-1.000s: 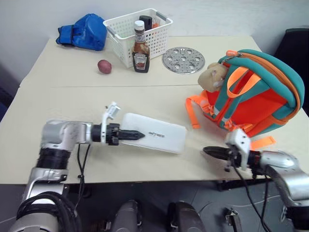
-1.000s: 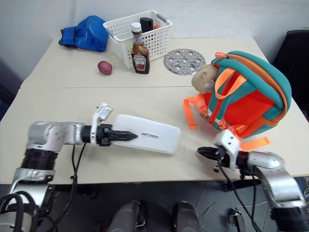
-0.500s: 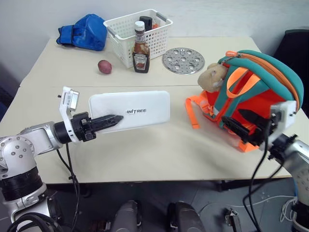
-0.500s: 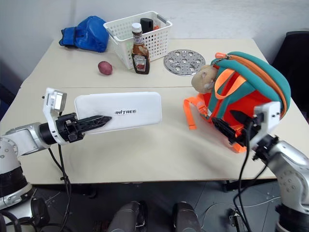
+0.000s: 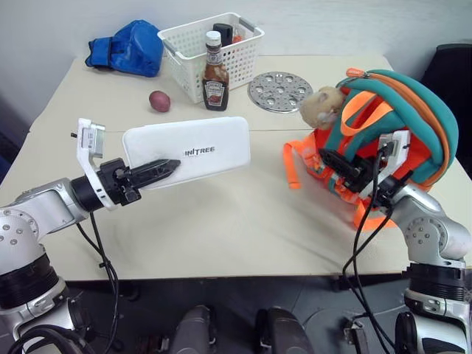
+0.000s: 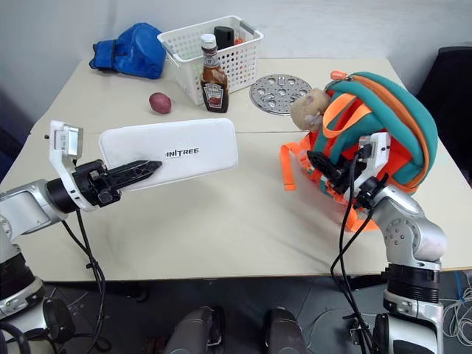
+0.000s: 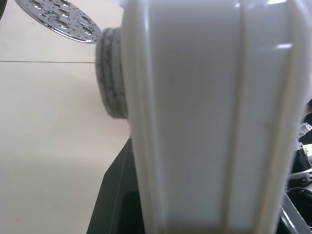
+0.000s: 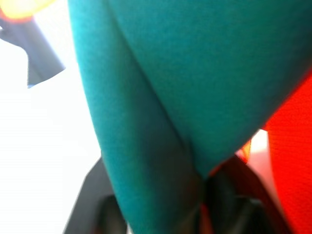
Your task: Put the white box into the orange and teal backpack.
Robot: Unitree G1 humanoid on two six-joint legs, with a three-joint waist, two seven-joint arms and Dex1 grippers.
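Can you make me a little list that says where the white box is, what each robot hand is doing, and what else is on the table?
white box: lifted off the table, held at one end, lettering facing up
left end effector: shut on the white box
right end effector: closing on a teal strap of the backpack
orange and teal backpack: standing on the table's right side, plush toy at its front
box in backpack: not yet
far side of table: blue glove, white basket, sauce bottle, small red potato, round metal plate with holes
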